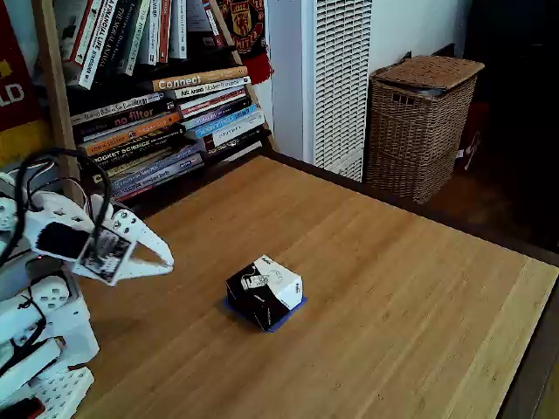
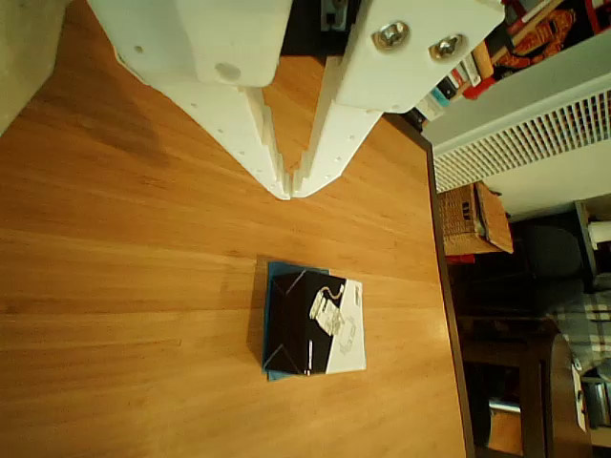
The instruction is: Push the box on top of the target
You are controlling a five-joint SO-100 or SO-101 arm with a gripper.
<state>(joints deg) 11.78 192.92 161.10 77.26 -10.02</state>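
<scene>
Fixed view: the box (image 1: 265, 291) is seen just below the middle of the frame, resting on the wooden table (image 1: 393, 288), with slivers of blue tape from the target (image 1: 292, 313) showing only along its lower edges. From this it is judged that the box already covers the target almost wholly, which would explain why nothing is pressed against it. The gripper (image 1: 166, 260) is held at the left of the frame, its white fingers drawn together to a point aimed rightward at the box; nothing is grasped. A clear stretch of bare wood is left between the tips and the box, so the two are apart. Shelves of books (image 1: 166, 113) fill the upper left and a wicker basket (image 1: 419, 122) stands at the upper right, both well away from the work.

Other view: the gripper (image 2: 290, 189) enters from the top edge, its two fingers meeting at their tips in the upper middle of the frame, closed on nothing. The box (image 2: 320, 324) lies directly below those tips, near but not touched. The target (image 2: 269, 329) is seen as a thin blue band along the left and lower sides of the box, so a slight offset toward the right of the frame is judged to remain
</scene>
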